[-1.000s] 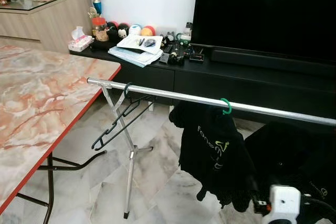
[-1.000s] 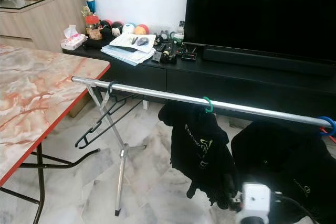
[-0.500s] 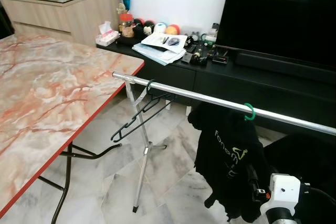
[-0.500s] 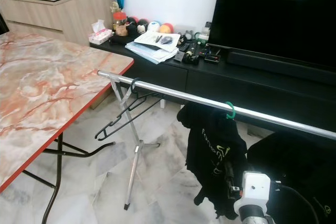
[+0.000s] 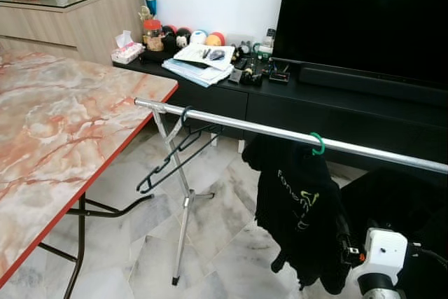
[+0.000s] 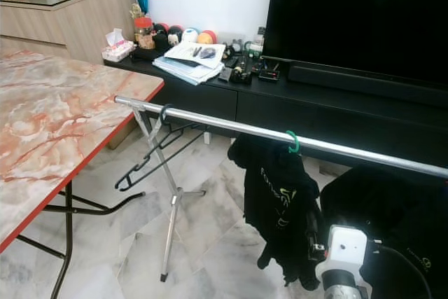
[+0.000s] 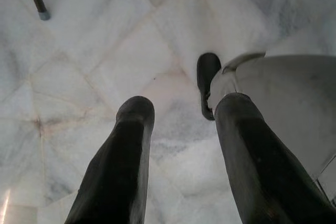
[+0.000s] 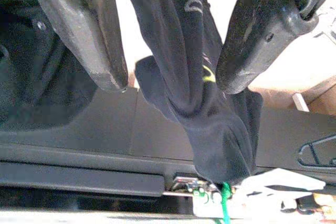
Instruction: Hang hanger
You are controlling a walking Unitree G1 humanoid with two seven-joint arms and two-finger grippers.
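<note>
You could not follow the silver rail [image 5: 280, 132] to its right end; the picture edge cut it off. The green hanger [image 5: 318, 143] showed only its hook, its frame hidden inside the black garment [image 5: 297, 208]. A second dark garment [image 6: 392, 208] ran off the right edge. The right gripper [image 8: 170, 77] had its fingertips partly out of your wrist picture, and the head views showed its white wrist housing [image 5: 383, 250] and its dark fingers against the black garment. The marble table [image 5: 56, 138] was cropped at left and bottom. Some shelf clutter [image 5: 255, 71] was too small to identify.
</note>
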